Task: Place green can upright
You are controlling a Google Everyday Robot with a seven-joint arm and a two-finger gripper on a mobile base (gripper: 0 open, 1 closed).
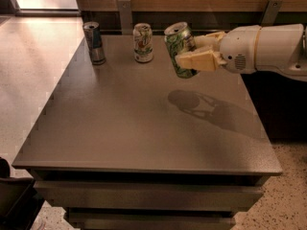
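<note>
The green can [178, 47], dark green with pale markings and a silver top, hangs in the air above the back right part of the table [120, 123], tilted a little to the left. My gripper [194, 51] comes in from the right on a white arm and is shut on the can, with one tan finger [199, 61] across its front and the other behind it. The can's shadow [184, 100] falls on the tabletop below.
A mostly white can [143, 43] with a green and red logo stands upright at the back of the table. A slim blue-and-silver can [94, 43] stands upright at the back left. A wooden wall with metal brackets runs behind the table.
</note>
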